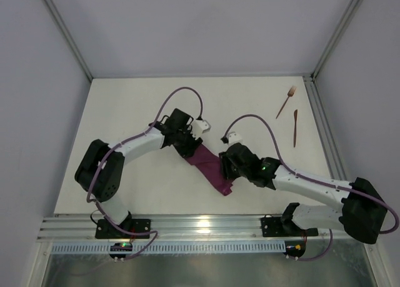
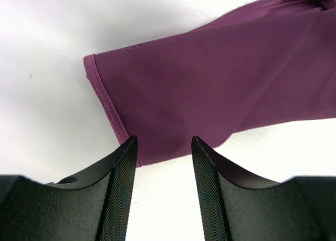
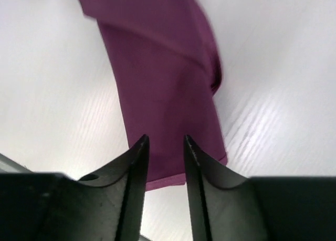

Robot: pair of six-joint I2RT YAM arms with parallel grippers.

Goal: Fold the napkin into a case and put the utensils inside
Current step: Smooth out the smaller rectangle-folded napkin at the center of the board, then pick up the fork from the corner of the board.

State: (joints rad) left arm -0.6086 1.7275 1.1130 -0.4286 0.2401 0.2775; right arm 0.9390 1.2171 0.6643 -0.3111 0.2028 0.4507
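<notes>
Two tools at napkin (image 1: 209,165), folded to narrow strip, lying diagonal mid-desk (image 1: 125,130). Up at its upper-left end, left tool (image 2: 161,141): jaws parted, hemmed edge showing between tips, nothing gripped. Down at lower-right end, right tool (image 3: 164,138): jaws partway open over cloth, nothing held. Far right, fork (image 1: 286,101) and knife (image 1: 295,127), well apart from cloth.

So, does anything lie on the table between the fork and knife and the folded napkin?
No object lies there: bare table separates the fork and knife from the napkin. Only the wrist of the right arm and its cable hang over that stretch.
</notes>
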